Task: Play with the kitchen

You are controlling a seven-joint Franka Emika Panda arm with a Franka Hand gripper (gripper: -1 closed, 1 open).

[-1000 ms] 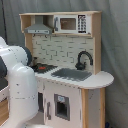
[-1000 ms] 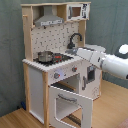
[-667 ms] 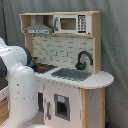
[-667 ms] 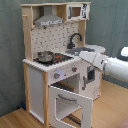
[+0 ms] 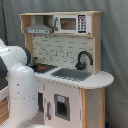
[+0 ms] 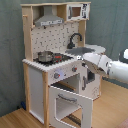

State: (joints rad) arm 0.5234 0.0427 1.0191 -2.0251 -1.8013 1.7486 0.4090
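One pot (image 6: 45, 56) on kitchen (image 6: 37, 80) stovetop.

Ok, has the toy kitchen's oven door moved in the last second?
No. In the second exterior view the oven door is open at the same tilt against the front of the kitchen as before.

the arm (image 6: 107, 65) has edged lower in front of the kitchen (image 6: 55, 75).

The open oven door (image 6: 70, 102) juts out, blocking the kitchen (image 6: 55, 55) front.
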